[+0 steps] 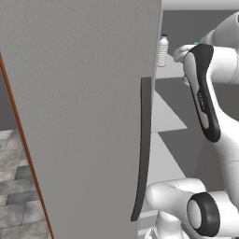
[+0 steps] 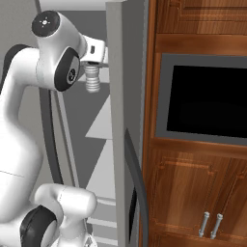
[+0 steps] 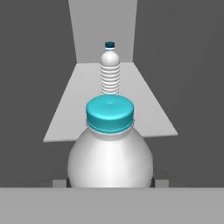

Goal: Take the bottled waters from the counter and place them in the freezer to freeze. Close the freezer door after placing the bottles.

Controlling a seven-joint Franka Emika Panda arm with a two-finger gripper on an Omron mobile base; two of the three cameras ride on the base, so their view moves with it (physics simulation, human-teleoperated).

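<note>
On freezer shelf (image 3: 144, 109), upright bottle (image 3: 110, 70), label unreadable

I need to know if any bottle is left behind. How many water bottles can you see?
2. One water bottle stands upright on the freezer shelf; the other bottle is held in the gripper, in front of that shelf. Others may be hidden.

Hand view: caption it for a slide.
Held bottle nears the freezer shelf where another bottle stands upright.
</note>
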